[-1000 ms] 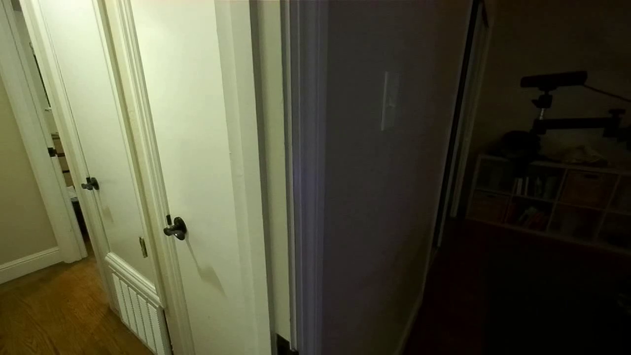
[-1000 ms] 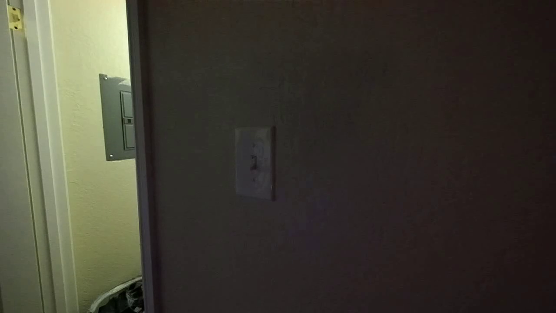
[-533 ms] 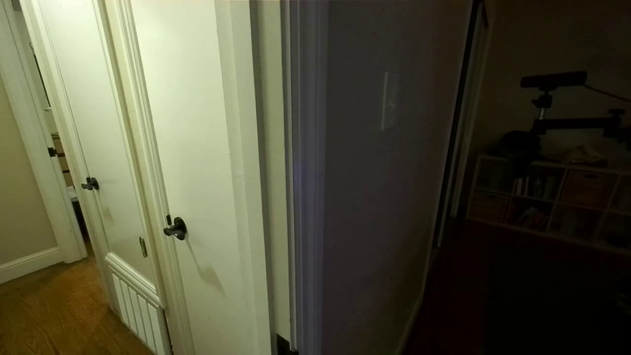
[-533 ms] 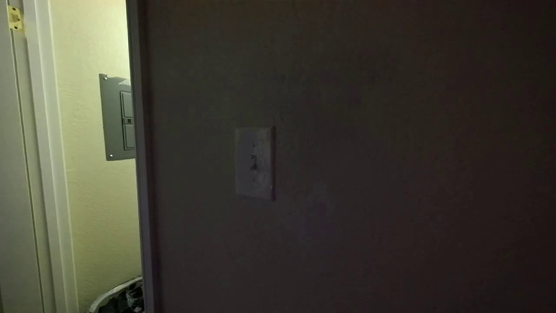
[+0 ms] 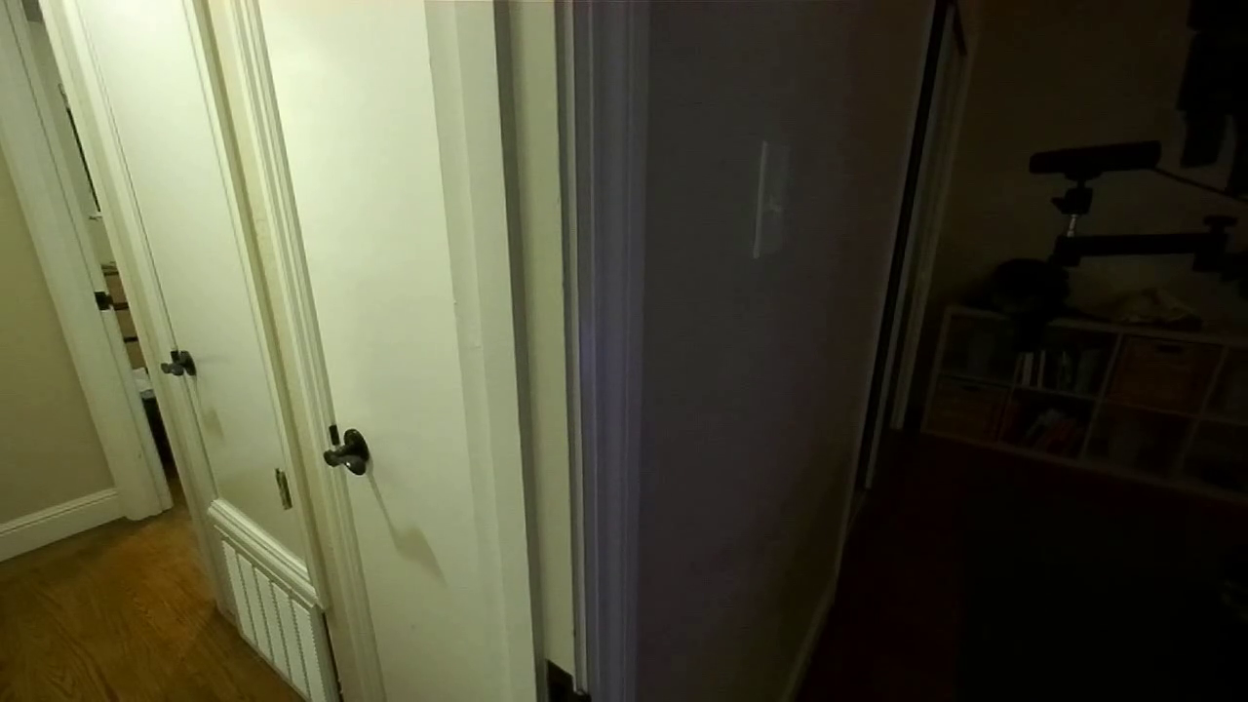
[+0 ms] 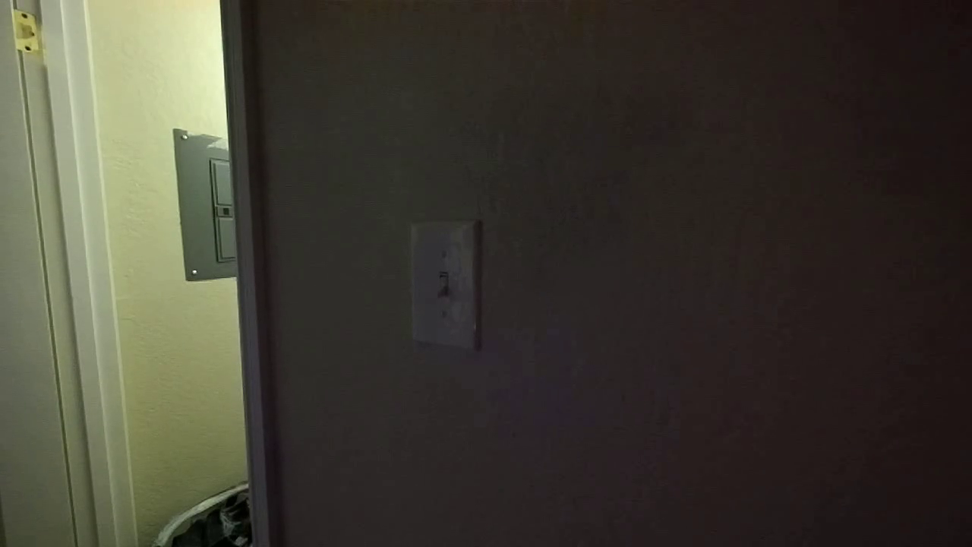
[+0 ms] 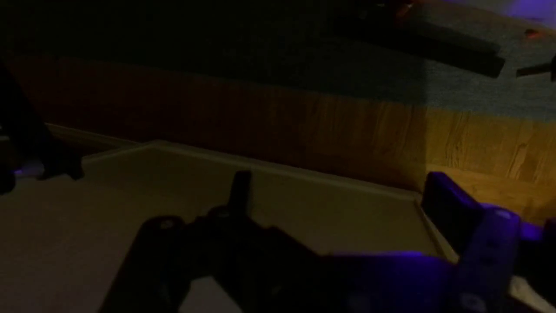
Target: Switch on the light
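Since the earlier frame, a dark, upright shape [image 5: 1209, 88] has come into the upper right corner of an exterior view, too dim for us to tell exactly what it is. The light switch's pale, upright rectangular plate [image 6: 431, 327] shows in both exterior views, fixed to a shadowed grey wall [image 6: 683, 342]. Its small toggle lever [image 6: 444, 286] sits near mid-height, though we cannot be sure which way it tilts. To the plate's left, in an exterior view, runs a dark vertical door frame [image 6: 252, 319], and past it we see a grey metal panel [image 6: 197, 220] on a lit, yellowish wall [image 6: 163, 365]. In the wrist view we find the black tool [image 7: 339, 178] with its two fingers [image 7: 239, 191] well apart; a pale baseboard [image 7: 282, 169] and a brown wooden floor [image 7: 356, 134] show beyond it. Farther out, in an exterior view, a white door [image 5: 370, 244] carries a dark metal knob [image 5: 349, 452], and across the room stands a white cube shelf [image 5: 1100, 398] with woven baskets [image 5: 1165, 375] and books [image 5: 1048, 370].
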`<state>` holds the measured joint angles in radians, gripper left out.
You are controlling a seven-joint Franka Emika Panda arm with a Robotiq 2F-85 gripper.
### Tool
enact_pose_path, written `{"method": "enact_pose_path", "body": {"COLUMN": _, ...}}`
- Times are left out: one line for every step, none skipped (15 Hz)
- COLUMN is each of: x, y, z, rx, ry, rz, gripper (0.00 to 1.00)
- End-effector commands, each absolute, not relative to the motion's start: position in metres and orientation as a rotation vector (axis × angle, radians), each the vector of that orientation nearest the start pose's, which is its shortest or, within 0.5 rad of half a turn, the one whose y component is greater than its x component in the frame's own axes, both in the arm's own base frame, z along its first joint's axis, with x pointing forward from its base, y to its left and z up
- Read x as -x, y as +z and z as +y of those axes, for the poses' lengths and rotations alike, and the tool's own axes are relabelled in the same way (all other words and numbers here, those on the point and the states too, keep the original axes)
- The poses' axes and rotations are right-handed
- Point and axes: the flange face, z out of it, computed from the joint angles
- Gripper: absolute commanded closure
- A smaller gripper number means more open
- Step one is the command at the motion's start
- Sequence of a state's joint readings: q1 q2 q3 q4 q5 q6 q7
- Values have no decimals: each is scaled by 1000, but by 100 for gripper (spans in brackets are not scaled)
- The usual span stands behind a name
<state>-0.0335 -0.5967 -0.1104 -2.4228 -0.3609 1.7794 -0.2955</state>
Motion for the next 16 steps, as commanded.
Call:
{"method": "enact_pose_path", "body": {"x": -410, "y": 509, "z": -74, "rx": 3350, "ry": 95, "rz": -255, "gripper": 0}}
{"method": "enact_pose_path", "body": {"x": -421, "y": 507, "z": -71, "rx": 3325, "ry": 72, "rz": -193, "gripper": 0}}
{"method": "enact_pose_path", "body": {"x": -430, "y": 506, "z": -68, "rx": 3296, "ry": 53, "rz": -119, "gripper": 0}}
{"method": "enact_pose_path", "body": {"x": -439, "y": 504, "z": -66, "rx": 3258, "ry": 29, "rz": -34, "gripper": 0}}
{"method": "enact_pose_path", "body": {"x": -446, "y": 504, "z": -64, "rx": 3225, "ry": -4, "rz": 26, "gripper": 0}}
{"method": "enact_pose_path", "body": {"x": -452, "y": 505, "z": -62, "rx": 3202, "ry": -50, "rz": 64, "gripper": 0}}
{"method": "enact_pose_path", "body": {"x": -457, "y": 507, "z": -60, "rx": 3191, "ry": -92, "rz": 74, "gripper": 0}}
{"method": "enact_pose_path", "body": {"x": -448, "y": 502, "z": -62, "rx": 3221, "ry": -23, "rz": -10, "gripper": 0}}
{"method": "enact_pose_path", "body": {"x": -452, "y": 501, "z": -62, "rx": 3218, "ry": -28, "rz": -6, "gripper": 0}}
{"method": "enact_pose_path", "body": {"x": -452, "y": 500, "z": -62, "rx": 3218, "ry": -21, "rz": -7, "gripper": 0}}
{"method": "enact_pose_path", "body": {"x": -452, "y": 499, "z": -62, "rx": 3218, "ry": -20, "rz": -7, "gripper": 0}}
{"method": "enact_pose_path", "body": {"x": -452, "y": 500, "z": -62, "rx": 3218, "ry": -20, "rz": -7, "gripper": 0}}
{"method": "enact_pose_path", "body": {"x": -452, "y": 500, "z": -62, "rx": 3218, "ry": -20, "rz": -6, "gripper": 0}}
{"method": "enact_pose_path", "body": {"x": -452, "y": 500, "z": -62, "rx": 3218, "ry": -20, "rz": -6, "gripper": 0}}
{"method": "enact_pose_path", "body": {"x": -457, "y": 493, "z": -60, "rx": 3199, "ry": -44, "rz": 7, "gripper": 0}}
{"method": "enact_pose_path", "body": {"x": -463, "y": 488, "z": -58, "rx": 3193, "ry": -87, "rz": 18, "gripper": 0}}
